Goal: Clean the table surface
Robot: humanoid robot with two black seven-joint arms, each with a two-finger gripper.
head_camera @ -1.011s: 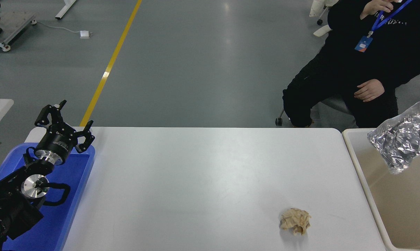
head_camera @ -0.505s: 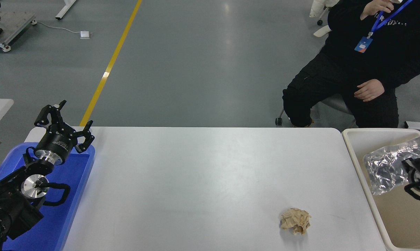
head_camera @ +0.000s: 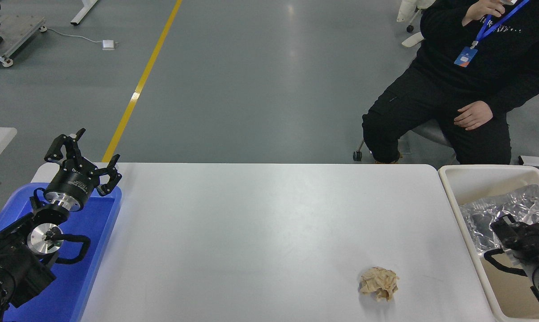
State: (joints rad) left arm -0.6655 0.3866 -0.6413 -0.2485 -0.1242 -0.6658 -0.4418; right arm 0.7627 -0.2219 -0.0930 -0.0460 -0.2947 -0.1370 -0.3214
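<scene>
The white table surface (head_camera: 260, 232) carries one crumpled beige paper ball (head_camera: 379, 283) near its front right. A crinkled silver foil bag (head_camera: 497, 214) lies low inside the cream tub (head_camera: 452, 179) at the right. My right gripper (head_camera: 504, 228) reaches down into that tub and sits right against the foil, covering part of it; its grip is hidden from here. My left gripper (head_camera: 82, 154) is parked, open and holding nothing, above the far end of the blue tray (head_camera: 95, 250) at the left.
A person in black sits beyond the far right corner, one hand (head_camera: 473, 115) resting on a knee. Grey floor with a yellow line (head_camera: 139, 85) lies past the far edge.
The foil bag has dropped from high above the tub's rim down into the tub, and my right gripper has come into view with it. The left arm has not moved.
</scene>
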